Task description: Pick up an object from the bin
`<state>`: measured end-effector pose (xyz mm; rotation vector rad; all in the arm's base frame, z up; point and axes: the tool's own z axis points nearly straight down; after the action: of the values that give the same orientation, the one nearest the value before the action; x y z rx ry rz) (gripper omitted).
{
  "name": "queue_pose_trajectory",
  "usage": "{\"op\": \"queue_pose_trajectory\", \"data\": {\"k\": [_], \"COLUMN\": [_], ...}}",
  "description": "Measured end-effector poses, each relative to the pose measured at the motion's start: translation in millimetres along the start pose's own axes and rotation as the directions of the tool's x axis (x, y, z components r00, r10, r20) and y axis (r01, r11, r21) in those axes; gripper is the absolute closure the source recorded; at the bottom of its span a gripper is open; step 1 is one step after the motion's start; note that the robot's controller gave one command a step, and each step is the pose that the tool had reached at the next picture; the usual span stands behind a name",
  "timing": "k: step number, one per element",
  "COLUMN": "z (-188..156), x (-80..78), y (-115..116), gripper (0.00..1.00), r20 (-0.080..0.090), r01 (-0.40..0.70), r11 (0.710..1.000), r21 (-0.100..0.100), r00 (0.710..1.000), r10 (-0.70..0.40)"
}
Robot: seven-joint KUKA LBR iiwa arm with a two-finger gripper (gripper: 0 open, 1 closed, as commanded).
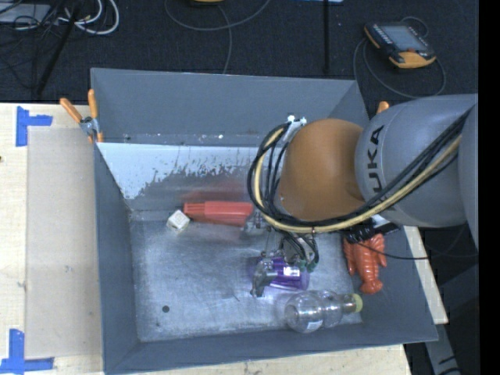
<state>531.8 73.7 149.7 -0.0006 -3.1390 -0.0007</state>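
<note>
- Nearest the front wall of the grey bin (114,241), you have a clear plastic bottle (316,311) lying on its side, its neck pointing right.
- Just behind the bottle lies a small purple thing with a pale label (272,283), right of the floor's middle. Its kind is hard to make out.
- Right over that purple thing you see the gripper (280,270), low in the bin and touching it or nearly so. You cannot tell whether it is spread or pinching, since cables and the wrist hide the tips.
- To the right, against the side wall, an orange toy lobster (366,262) lies apart from the purple thing.
- Further back, a red tube-shaped thing (219,212) lies crosswise, with a small white block (178,221) just beside its left end.
- Above all this, the orange wrist cover (320,170) and the grey arm (422,162) reach in from the right.
</note>
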Motion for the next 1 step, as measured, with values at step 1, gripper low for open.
{"op": "queue_pose_trajectory", "data": {"k": [1], "z": [57.1], "x": [-14.7], "y": [-48.0], "gripper": [0.00], "r20": [0.004], "r01": [0.102], "r11": [0.995], "r21": [0.001], "r00": [0.995], "r10": [-0.102]}}
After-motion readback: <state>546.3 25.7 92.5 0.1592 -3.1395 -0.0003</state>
